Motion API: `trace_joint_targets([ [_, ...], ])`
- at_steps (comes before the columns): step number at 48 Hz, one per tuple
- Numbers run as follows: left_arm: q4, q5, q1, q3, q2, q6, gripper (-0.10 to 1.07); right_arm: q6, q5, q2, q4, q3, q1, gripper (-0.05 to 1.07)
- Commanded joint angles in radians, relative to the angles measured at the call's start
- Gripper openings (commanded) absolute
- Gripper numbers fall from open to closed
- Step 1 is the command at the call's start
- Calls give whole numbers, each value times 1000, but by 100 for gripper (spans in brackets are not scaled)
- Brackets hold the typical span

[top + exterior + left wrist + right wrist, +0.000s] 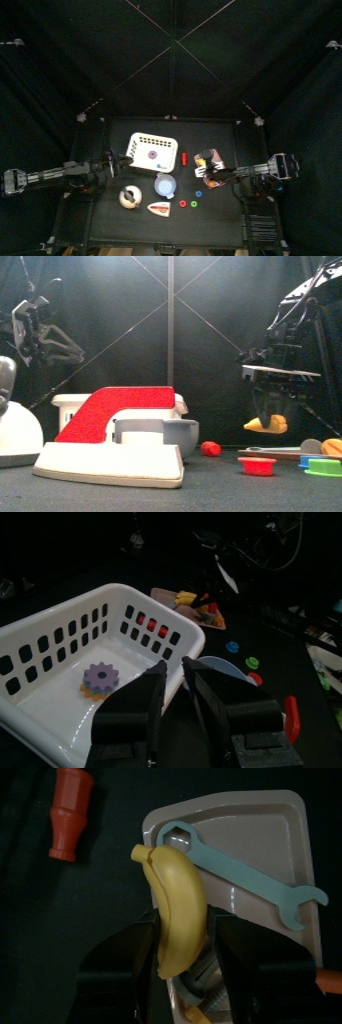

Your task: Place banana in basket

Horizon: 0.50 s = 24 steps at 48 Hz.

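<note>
The yellow banana [179, 903] hangs in my right gripper [178, 958], whose jaws are shut on its lower part. It is lifted above a grey tray [267, 843] that holds a blue wrench [254, 873]. In the front view the banana [265, 424] hangs well above the table at the right. The cream-white basket [151, 149] with holed walls stands left of the tray; it also shows in the left wrist view [54, 637], with a purple gear [100, 675] inside. My left gripper [174, 677] rests open just outside the basket's near wall.
A red and white toy iron stands large at the front. A pale-blue bowl [164, 186], small coloured rings [193, 197] and a white toy kettle lie at the table's front. A red handle [67, 813] lies beside the tray.
</note>
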Motion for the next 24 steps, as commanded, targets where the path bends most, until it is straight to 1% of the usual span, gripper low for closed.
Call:
trace_joint_targets([
  [1,-3,-3,0,-15,2,0,65,-6,-32,-29,-48,-69,3,72],
  [14,-3,-3,0,-14,2,2,65,5,-190,-8,-229,-233,-9,72],
  [20,-3,-3,-2,-15,2,2,65,9,-272,25,-262,-291,-48,72],
  [24,-3,-3,0,-15,2,2,65,-2,-348,64,-273,-327,-71,72],
])
